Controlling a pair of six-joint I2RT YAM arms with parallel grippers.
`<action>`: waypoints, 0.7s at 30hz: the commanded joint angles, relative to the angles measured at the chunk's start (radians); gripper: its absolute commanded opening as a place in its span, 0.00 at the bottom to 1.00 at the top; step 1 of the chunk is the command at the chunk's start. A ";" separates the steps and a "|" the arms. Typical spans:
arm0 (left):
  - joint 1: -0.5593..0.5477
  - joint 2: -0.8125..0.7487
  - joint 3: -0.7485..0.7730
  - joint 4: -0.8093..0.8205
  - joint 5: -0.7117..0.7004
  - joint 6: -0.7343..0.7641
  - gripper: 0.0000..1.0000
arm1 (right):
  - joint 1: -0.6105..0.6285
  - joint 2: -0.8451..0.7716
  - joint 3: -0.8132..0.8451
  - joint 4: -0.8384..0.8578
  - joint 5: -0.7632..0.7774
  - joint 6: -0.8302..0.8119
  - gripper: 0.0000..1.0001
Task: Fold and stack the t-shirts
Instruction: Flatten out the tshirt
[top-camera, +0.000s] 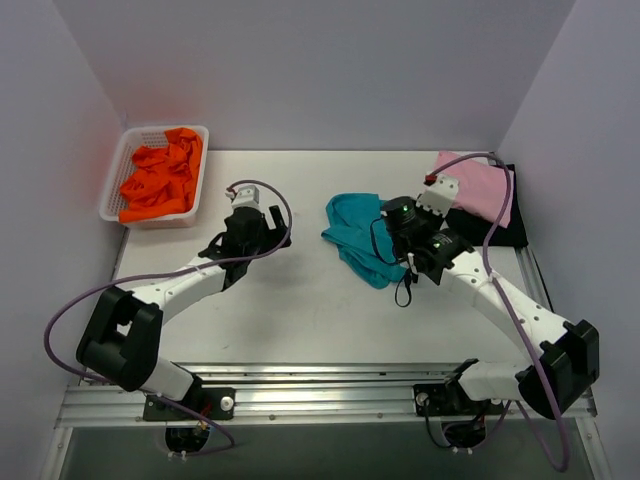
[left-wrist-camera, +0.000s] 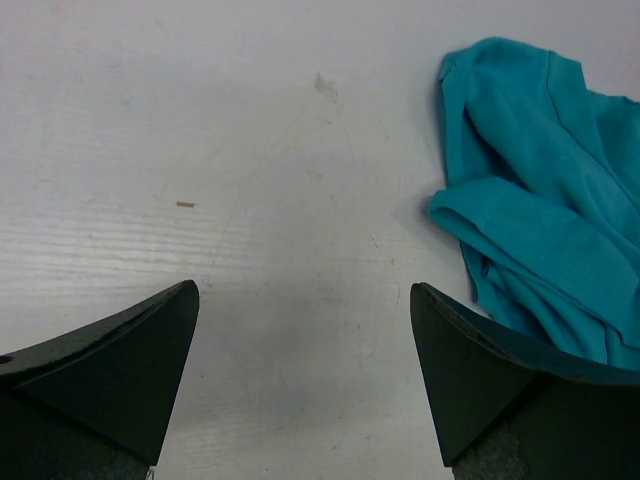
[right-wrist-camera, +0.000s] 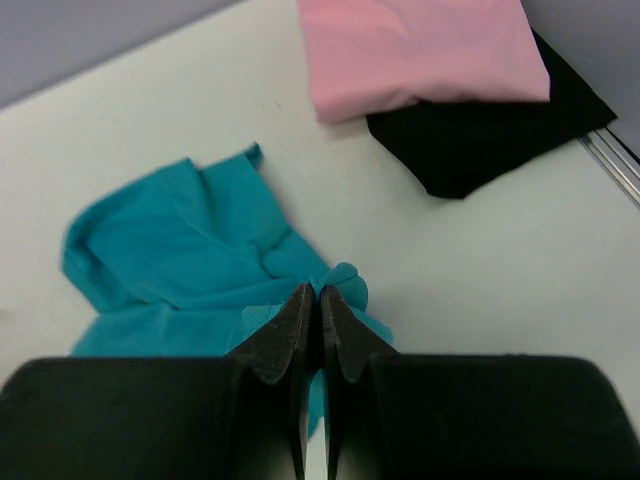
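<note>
A crumpled teal t-shirt (top-camera: 355, 235) lies mid-table, also seen in the left wrist view (left-wrist-camera: 540, 180) and the right wrist view (right-wrist-camera: 180, 260). My right gripper (top-camera: 387, 232) (right-wrist-camera: 320, 292) is shut, and a small pucker of the teal cloth's right edge is pinched at its tips. My left gripper (top-camera: 270, 238) (left-wrist-camera: 305, 300) hangs open over bare table, left of the teal shirt, with nothing between its fingers. A folded pink t-shirt (top-camera: 475, 185) (right-wrist-camera: 420, 50) rests on a folded black one (top-camera: 497, 232) (right-wrist-camera: 490, 140) at the far right. Orange t-shirts (top-camera: 160, 180) fill the basket.
The white mesh basket (top-camera: 150, 220) stands at the far left corner by the left wall. The table's right edge and a metal rail (right-wrist-camera: 610, 160) run just beyond the black shirt. A purple cable loops over each arm.
</note>
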 joint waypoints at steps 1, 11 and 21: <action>-0.004 0.009 -0.018 0.154 0.113 -0.052 0.96 | 0.006 0.005 -0.068 -0.108 0.114 0.143 0.00; -0.037 0.146 0.033 0.188 0.165 -0.066 0.96 | -0.023 0.057 -0.048 -0.296 0.219 0.247 0.99; 0.010 -0.038 -0.068 0.148 0.031 -0.087 0.96 | 0.235 0.285 0.188 -0.011 0.009 0.117 1.00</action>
